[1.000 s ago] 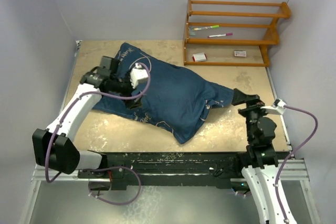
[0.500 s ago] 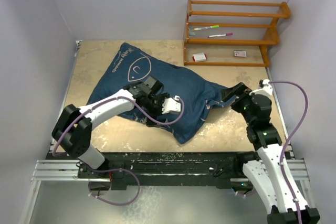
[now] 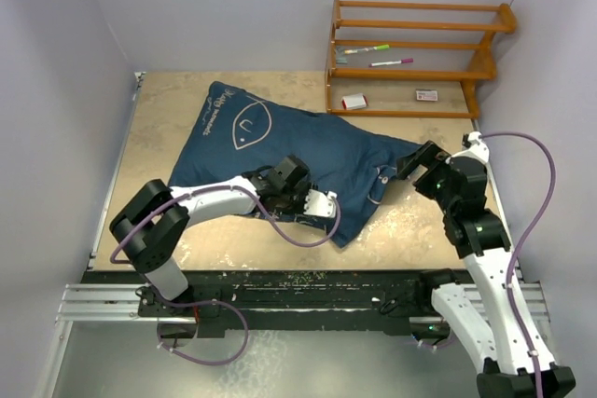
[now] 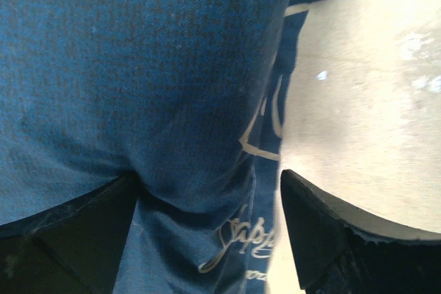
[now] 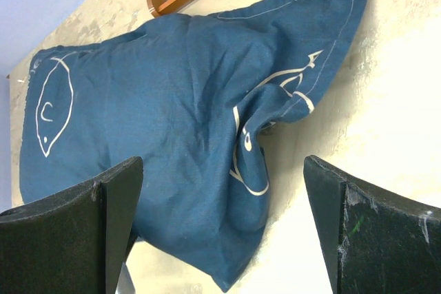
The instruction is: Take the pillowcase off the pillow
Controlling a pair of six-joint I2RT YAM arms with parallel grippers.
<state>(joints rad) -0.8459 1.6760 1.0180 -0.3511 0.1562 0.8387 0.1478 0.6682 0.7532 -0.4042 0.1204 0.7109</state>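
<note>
The dark blue pillowcase [image 3: 280, 142] with white drawings lies plump across the table, and the pillow inside it is hidden. My left gripper [image 3: 326, 216] is low over the case's near edge. In the left wrist view its wide-open jaws [image 4: 209, 177] straddle a bulging fold of the pillowcase [image 4: 172, 87]. The left finger presses the cloth; a broad stretch of table shows beside the right finger. My right gripper [image 3: 415, 163] is open just off the case's right corner. In the right wrist view its jaws [image 5: 222, 163] stand wide apart above the pillowcase [image 5: 158, 101], holding nothing.
A wooden rack [image 3: 420, 44] stands at the back right, with markers and small cards on its shelves. Bare tan tabletop [image 3: 410, 221] shows in front of the case's right end. Side walls close in the table on the left and right.
My left arm moved from the case's middle to its near edge. My right arm stayed at the case's right corner.
</note>
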